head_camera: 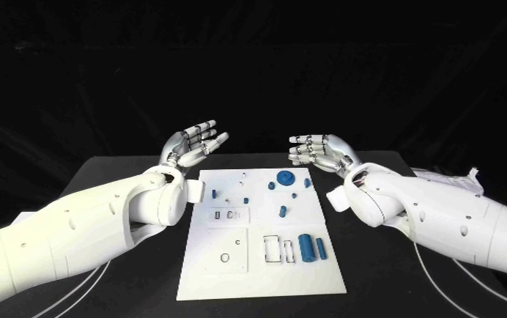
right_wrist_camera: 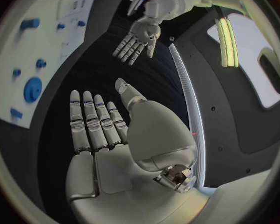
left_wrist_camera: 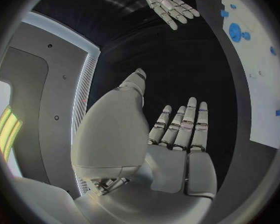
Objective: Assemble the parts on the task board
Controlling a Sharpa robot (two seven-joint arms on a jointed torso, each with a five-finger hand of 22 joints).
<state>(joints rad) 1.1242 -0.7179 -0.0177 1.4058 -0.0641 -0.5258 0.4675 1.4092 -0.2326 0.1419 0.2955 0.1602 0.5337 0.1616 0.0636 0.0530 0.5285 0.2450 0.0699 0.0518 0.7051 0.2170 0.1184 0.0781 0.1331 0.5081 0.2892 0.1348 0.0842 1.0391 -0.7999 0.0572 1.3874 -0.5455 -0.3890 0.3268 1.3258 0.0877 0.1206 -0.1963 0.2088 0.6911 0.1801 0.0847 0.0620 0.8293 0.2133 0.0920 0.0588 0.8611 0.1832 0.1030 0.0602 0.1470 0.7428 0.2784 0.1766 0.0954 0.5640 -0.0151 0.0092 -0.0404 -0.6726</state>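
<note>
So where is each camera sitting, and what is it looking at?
Head view: up on the robot's head, looking down at the white task board, both arms reaching in, left hand and right hand open.
Left wrist view: behind the left hand, facing past its palm toward the board.
Right wrist view: behind the right hand, board beside it.
Shared: both wrist views show the big round blue part and the opposite hand.

A black worktop carries a crumpled white sheet at three o'clock, near its edge.
</note>
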